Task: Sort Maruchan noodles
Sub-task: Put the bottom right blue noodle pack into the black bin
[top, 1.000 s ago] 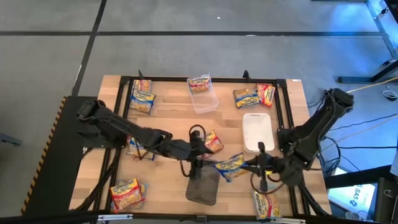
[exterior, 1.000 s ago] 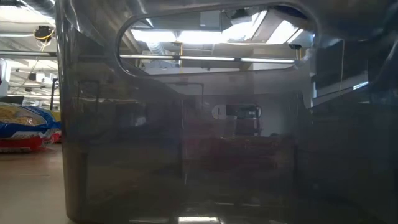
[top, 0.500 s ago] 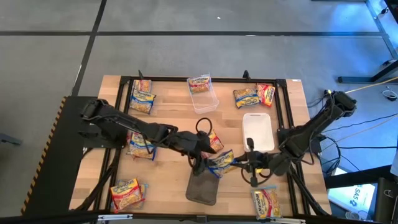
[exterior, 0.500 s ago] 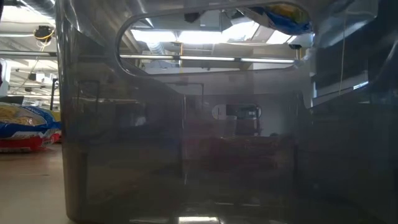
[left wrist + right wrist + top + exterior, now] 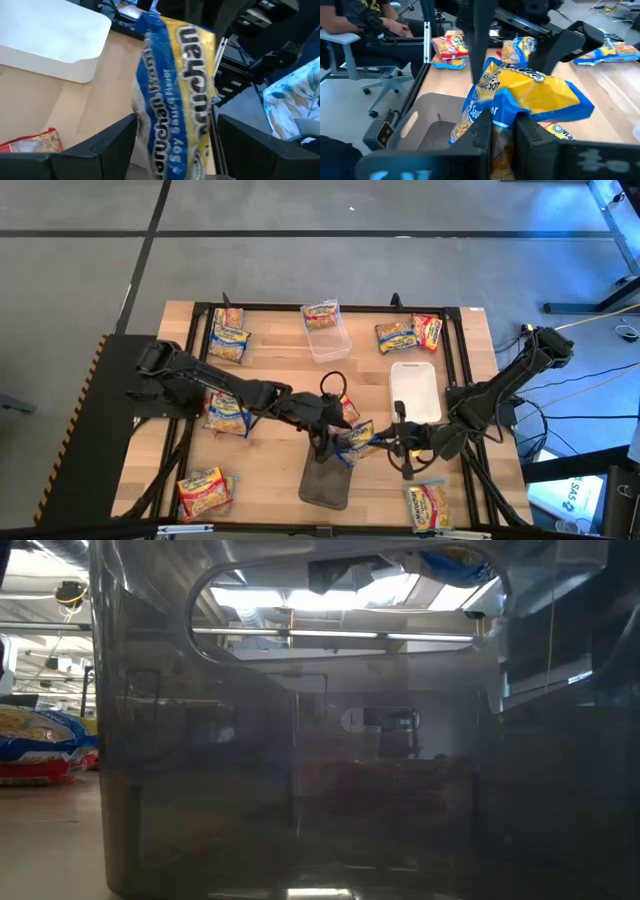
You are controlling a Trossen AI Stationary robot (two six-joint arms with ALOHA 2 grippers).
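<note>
Meanwhile the right gripper [image 5: 385, 444] pinched a blue-banded Maruchan packet [image 5: 354, 442] above the dark grey tray [image 5: 326, 483], while the left gripper [image 5: 330, 446] stood spread on either side of it.

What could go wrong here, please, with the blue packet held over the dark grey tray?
The right gripper pinches only a corner of the blue packet, so it could slip. It hangs at the dark grey tray edge and might land outside. The open left gripper straddles it and could snag it.
</note>
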